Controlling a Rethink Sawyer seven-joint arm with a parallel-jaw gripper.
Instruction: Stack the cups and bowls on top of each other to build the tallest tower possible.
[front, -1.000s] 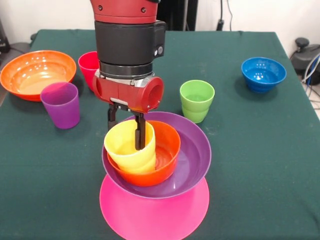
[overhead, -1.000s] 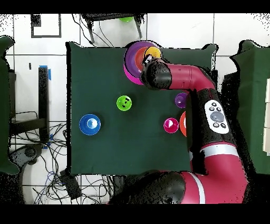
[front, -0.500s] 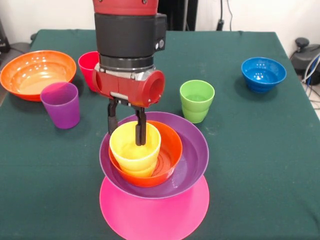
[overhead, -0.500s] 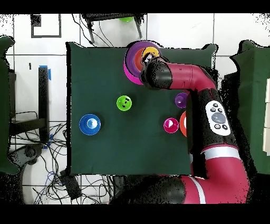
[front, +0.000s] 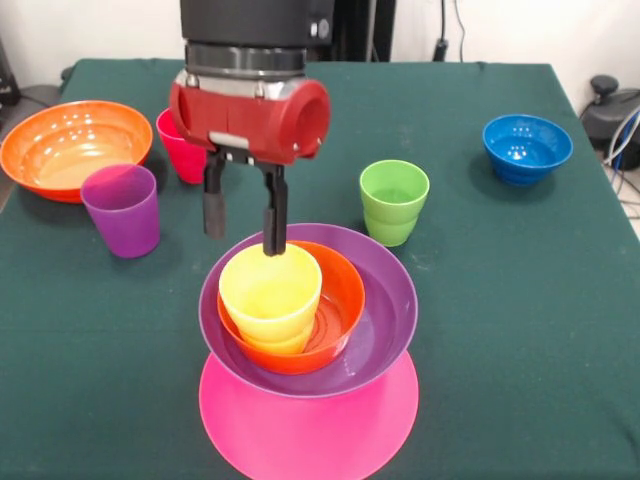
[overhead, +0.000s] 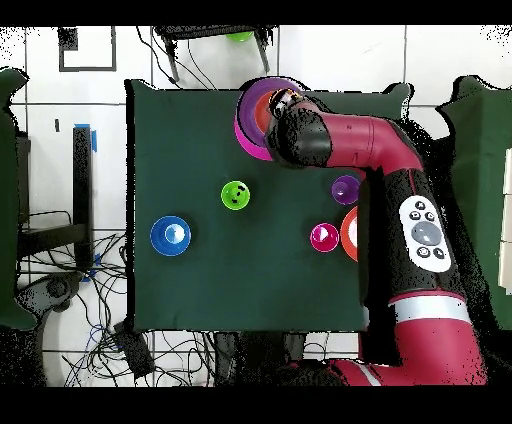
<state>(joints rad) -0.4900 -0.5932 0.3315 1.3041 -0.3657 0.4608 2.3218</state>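
- From the front, my gripper (front: 243, 218) hung just above the yellow cup (front: 270, 297), jaws apart and holding nothing.
- The cup sat upright in the small orange bowl (front: 335, 310), nested in the purple bowl (front: 385, 320) on the upturned pink bowl (front: 310, 425).
- From overhead, my arm (overhead: 345, 145) covered most of the tower (overhead: 250, 120); the green cup (overhead: 235, 195) and blue bowl (overhead: 170, 236) stood well apart.

Front view: camera low, close, across surface (front: 520, 300), angled down; tower (front: 308, 330) fills near foreground, arm enters from top. Overhead view: camera high, straight down, far back; whole surface (overhead: 200, 280) plus tiled floor and cables around it. Turned half round against front view. Shared: surface, tower (overhead: 258, 125), green cup (front: 394, 201) (overhead: 235, 195), blue bowl (front: 527, 148) (overhead: 170, 236).
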